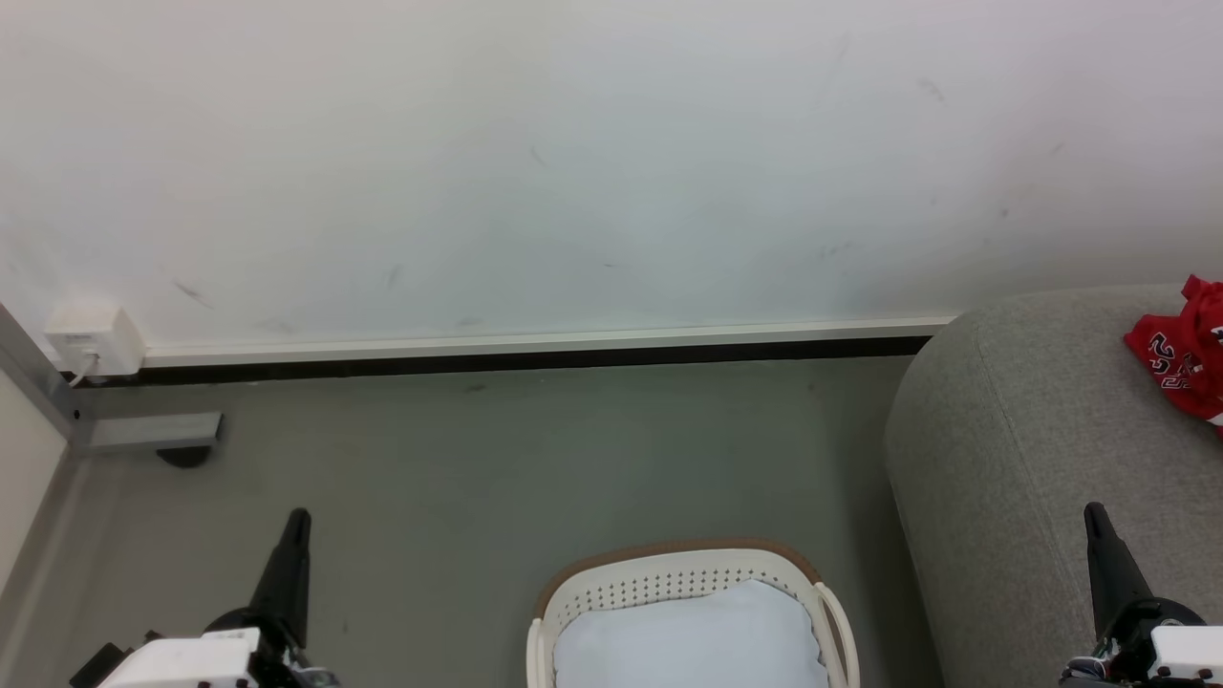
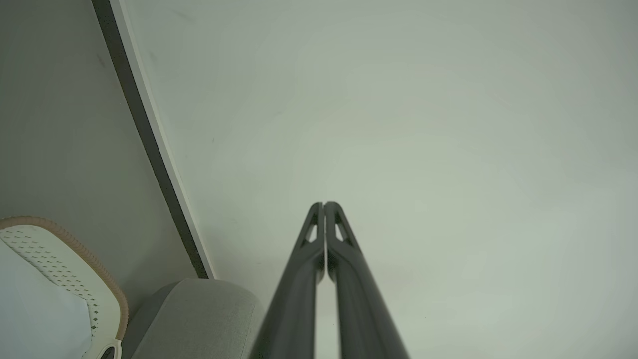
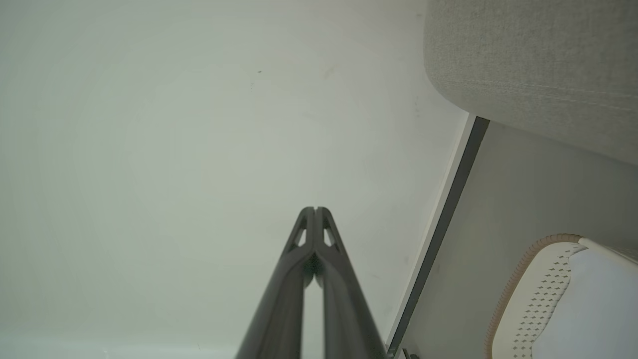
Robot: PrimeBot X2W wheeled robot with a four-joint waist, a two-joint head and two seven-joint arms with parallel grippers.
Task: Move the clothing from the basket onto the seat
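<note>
The red clothing (image 1: 1188,356), with black-and-white lettering, lies crumpled on the grey seat (image 1: 1032,449) at the right edge of the head view. The white basket (image 1: 678,578) with its brown rim stands on the floor at the bottom centre and holds a plain pale blue-white cloth (image 1: 690,638). My left gripper (image 1: 298,521) is shut and empty at the lower left, well left of the basket. My right gripper (image 1: 1094,516) is shut and empty at the lower right, over the seat's front. In the wrist views both grippers (image 2: 324,204) (image 3: 315,209) point at the white wall with fingertips together.
A white wall with a pale skirting strip (image 1: 535,342) runs behind the grey floor. A white socket box (image 1: 94,340) sits low on the wall at the left, beside a grey metal frame leg and caster (image 1: 153,435). The basket (image 2: 65,279) (image 3: 543,294) and seat (image 2: 199,314) (image 3: 533,65) show in the wrist views.
</note>
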